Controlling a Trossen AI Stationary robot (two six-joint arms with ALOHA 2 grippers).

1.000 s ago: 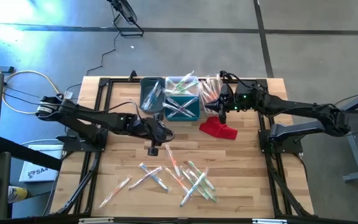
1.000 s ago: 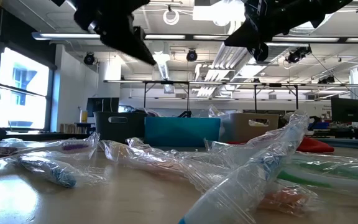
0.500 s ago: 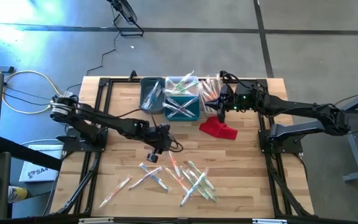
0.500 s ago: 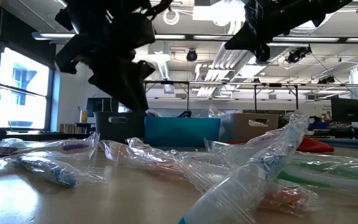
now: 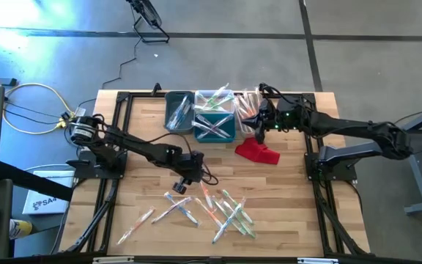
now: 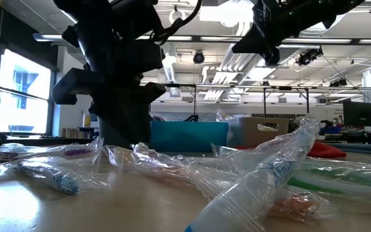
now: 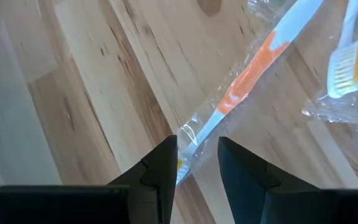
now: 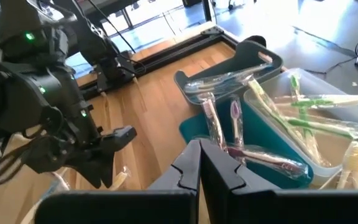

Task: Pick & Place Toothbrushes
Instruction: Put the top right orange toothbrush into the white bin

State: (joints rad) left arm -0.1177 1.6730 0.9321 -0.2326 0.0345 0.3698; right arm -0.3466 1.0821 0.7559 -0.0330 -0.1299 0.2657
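Reaching down over the middle of the table [image 5: 134,183], the left gripper [image 5: 182,185] stands with its two fingers [image 7: 160,171] a narrow gap apart, one on each side of the near end of an orange-and-white toothbrush [image 7: 253,68] in a clear wrapper. That brush lies flat on the wood and runs away from the fingertips; whether the fingers already touch its wrapper I cannot tell. Just beyond it, off to one side of the fingers, lies a second wrapped brush with a yellow head [image 7: 344,62].

Ahead of this gripper, toward the table's front edge, the loose toothbrushes [image 5: 222,213] are scattered in a crossing heap, with a few more [image 5: 141,220] lying apart toward the left arm's side. From the low view, their crumpled wrappers [image 6: 256,174] fill the foreground, and the left gripper's dark body stands just behind them.

Behind the left gripper, at the back of the table, stand four small bins: a grey bin [image 5: 178,111], a teal bin [image 5: 215,125] and two pale bins [image 5: 246,106], each holding wrapped brushes.

The right gripper [image 5: 261,133] hangs above the teal and pale bins with its fingers pressed together and nothing between them. A red cloth [image 5: 257,152] lies just in front of it.
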